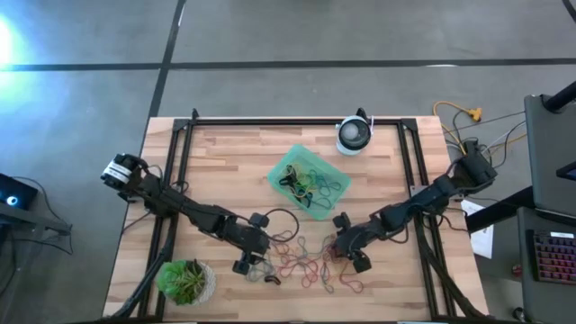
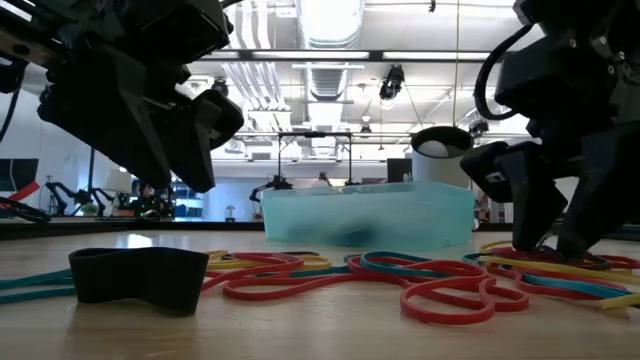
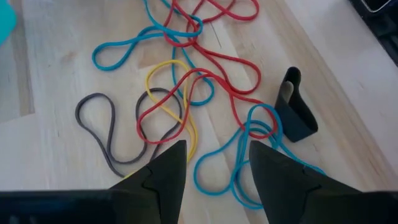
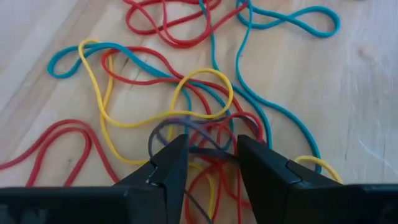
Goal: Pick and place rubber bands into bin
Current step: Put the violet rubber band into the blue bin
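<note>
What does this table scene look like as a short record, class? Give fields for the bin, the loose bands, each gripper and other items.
bin: green tray near the table's far middle, already holding some bands
loose bands: tangle of rubber bands on the wood at the near edge
left gripper: open, hovering above the bands, holding nothing
right gripper: down in the tangle, fingers either side of a grey band
other items: potted plant; round white device

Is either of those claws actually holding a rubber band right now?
Not clearly. The left gripper hangs open above the thin coloured rubber bands, holding nothing. The right gripper straddles a grey band in the tangle, but a grip cannot be told.
</note>
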